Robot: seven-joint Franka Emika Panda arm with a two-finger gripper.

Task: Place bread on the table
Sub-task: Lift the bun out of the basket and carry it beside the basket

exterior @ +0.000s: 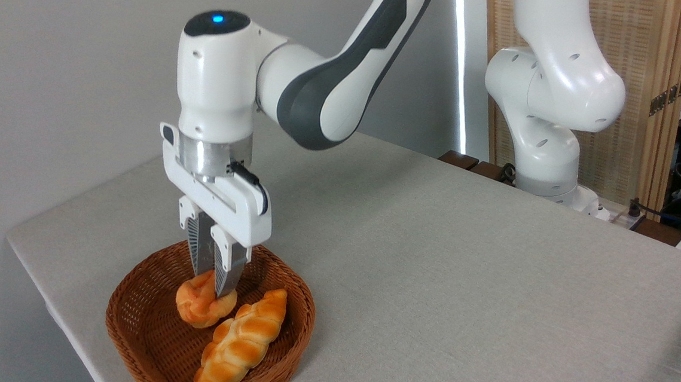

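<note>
The bread [200,305], a small round orange-golden bun, is inside the brown wicker basket [141,337] near the table's front left corner. My gripper [214,284] points straight down into the basket, its two fingers closed on the top of the bun and pressing into it. Whether the bun rests on the basket floor or hangs just above it I cannot tell. The table [441,256] has a light grey-beige cloth top that spreads out to the right of the basket.
A longer braided golden loaf [240,342] lies in the basket right beside the bun, touching it. The arm's white base [545,158] stands at the table's far right edge. Cables and dark equipment sit beyond that edge.
</note>
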